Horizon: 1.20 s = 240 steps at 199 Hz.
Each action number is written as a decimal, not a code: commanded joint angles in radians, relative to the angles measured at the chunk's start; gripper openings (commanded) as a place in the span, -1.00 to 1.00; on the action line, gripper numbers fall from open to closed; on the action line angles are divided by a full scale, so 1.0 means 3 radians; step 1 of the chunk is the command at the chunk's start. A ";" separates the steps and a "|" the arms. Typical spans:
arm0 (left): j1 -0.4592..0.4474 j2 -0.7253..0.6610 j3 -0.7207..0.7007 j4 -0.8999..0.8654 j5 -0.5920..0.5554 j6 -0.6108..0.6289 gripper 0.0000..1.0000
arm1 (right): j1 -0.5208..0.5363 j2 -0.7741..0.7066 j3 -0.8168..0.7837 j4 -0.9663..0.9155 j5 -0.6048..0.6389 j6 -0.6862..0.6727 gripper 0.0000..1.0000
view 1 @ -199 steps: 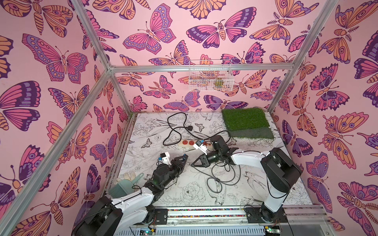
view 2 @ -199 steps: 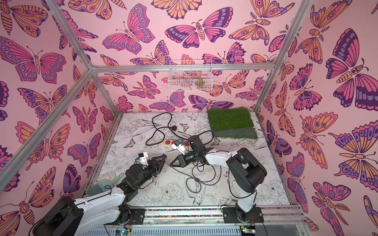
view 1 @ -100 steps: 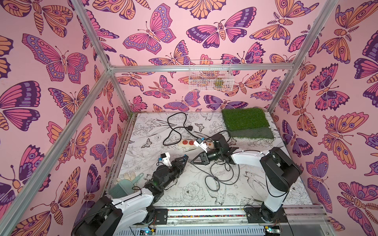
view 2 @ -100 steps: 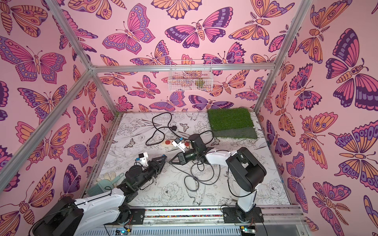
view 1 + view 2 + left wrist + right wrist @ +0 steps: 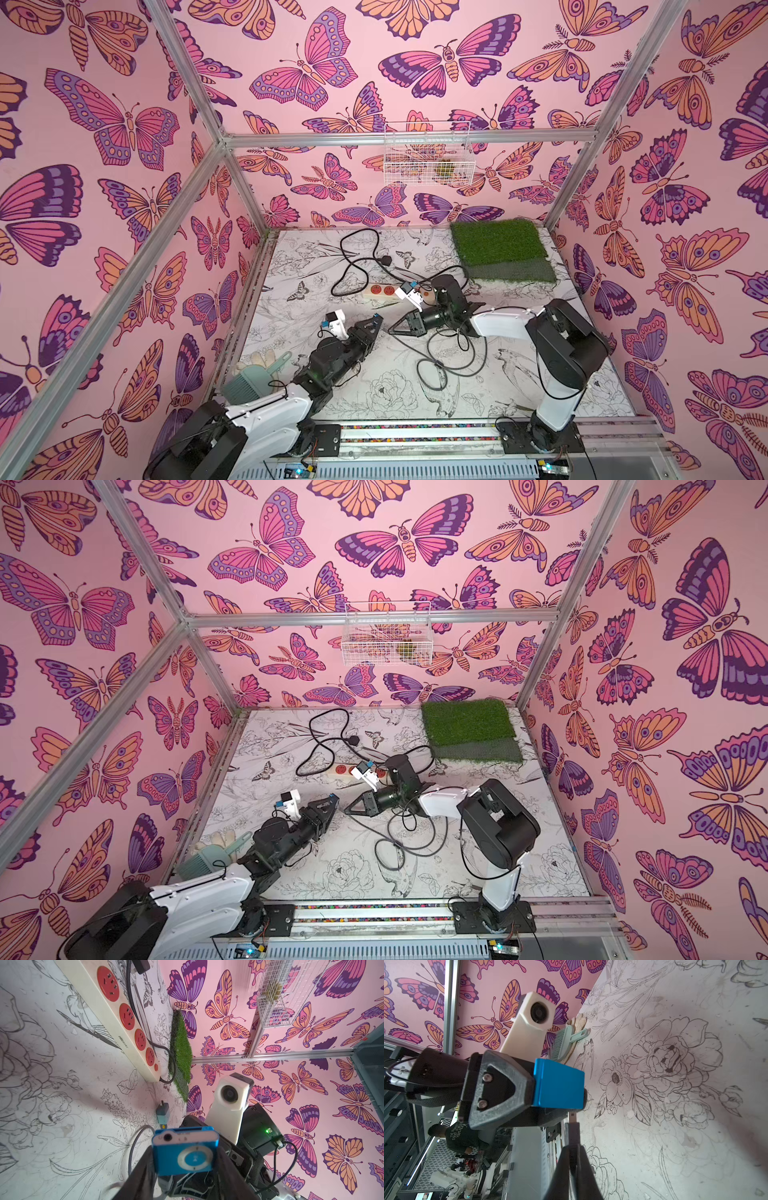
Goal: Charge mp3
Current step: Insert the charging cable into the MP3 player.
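Two pincers met on the robot's side of the power strip (image 5: pixel 376 291), tips almost nose to nose. The left pincer (image 5: pixel 376 321) was clamped on the one mp3 (image 5: pixel 185 1151), its pale round pad facing the left wrist camera. The player was held up off the desk (image 5: pixel 374 399), between the strip and the robot.

The right pincer (image 5: pixel 572 1153) was pressed together on a single grey cable plug (image 5: pixel 573 1130). The plug's metal tip stood just beside the player's edge (whether it touched, the pictures did not settle). One thin cable (image 5: pixel 131 1155) curved over the desk on the robot's side of the strip.

The strip showed four red sockets (image 5: pixel 127 1016) in the left wrist view, with one small red button at its end. One pale teal-and-grey charger cube (image 5: pixel 163 1114) lay on the desk near that end.

Beyond the strip lay one black wall plug (image 5: pixel 386 260) on its lead and one grass mat (image 5: pixel 498 245). One wire basket (image 5: pixel 428 158) hung on the wall above them. One teal brush (image 5: pixel 253 376) lay well apart from the strip, by the left arm.
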 commanded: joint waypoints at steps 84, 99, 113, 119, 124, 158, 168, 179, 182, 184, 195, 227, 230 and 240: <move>-0.0044 -0.0130 -0.0107 0.0171 -0.0147 0.0121 -1.00 | -0.0037 0.0160 -0.0093 0.0568 -0.0131 0.0334 -1.00; -0.0053 -0.0142 -0.0093 0.0161 -0.0147 0.0137 -1.00 | -0.0042 0.0164 -0.0098 0.0614 -0.0132 0.0366 -1.00; -0.0061 -0.0141 -0.0087 0.0169 -0.0137 0.0162 -1.00 | -0.0042 0.0156 -0.0098 0.0633 -0.0129 0.0377 -1.00; -0.0071 -0.0136 -0.0085 0.0167 -0.0141 0.0168 -1.00 | -0.0046 0.0150 -0.0102 0.0639 -0.0124 0.0385 -1.00; -0.0076 -0.0132 -0.0090 0.0170 -0.0146 0.0172 -1.00 | -0.0044 0.0149 -0.0102 0.0648 -0.0126 0.0396 -1.00; -0.0092 -0.0143 -0.0150 0.0183 -0.0231 0.0215 -1.00 | -0.0044 0.0080 -0.0162 0.0704 -0.0135 0.0417 -1.00; -0.0092 -0.0171 -0.0167 0.0153 -0.0268 0.0238 -1.00 | -0.0046 0.0062 -0.0178 0.0669 -0.0134 0.0394 -1.00; -0.0092 -0.0204 -0.0163 0.0116 -0.0300 0.0277 -1.00 | -0.0047 0.0053 -0.0203 0.0683 -0.0146 0.0398 -1.00; -0.0095 -0.0214 -0.0159 0.0104 -0.0308 0.0284 -1.00 | -0.0044 0.0052 -0.0205 0.0684 -0.0149 0.0398 -1.00; -0.0092 -0.0219 -0.0159 0.0092 -0.0314 0.0283 -1.00 | -0.0044 0.0052 -0.0209 0.0682 -0.0152 0.0398 -1.00; -0.0093 -0.0253 -0.0149 0.0053 -0.0362 0.0299 -1.00 | -0.0045 0.0044 -0.0235 0.0689 -0.0149 0.0393 -1.00; -0.0087 -0.0382 -0.0089 -0.0133 -0.0409 0.0402 -1.00 | -0.0047 0.0041 -0.0322 0.0809 -0.0139 0.0462 -1.00; -0.0088 -0.0388 -0.0074 -0.0160 -0.0404 0.0411 -1.00 | -0.0047 0.0041 -0.0315 0.0825 -0.0139 0.0470 -1.00; -0.0086 -0.0385 -0.0049 -0.0202 -0.0389 0.0420 -1.00 | -0.0045 0.0041 -0.0317 0.0872 -0.0148 0.0515 -1.00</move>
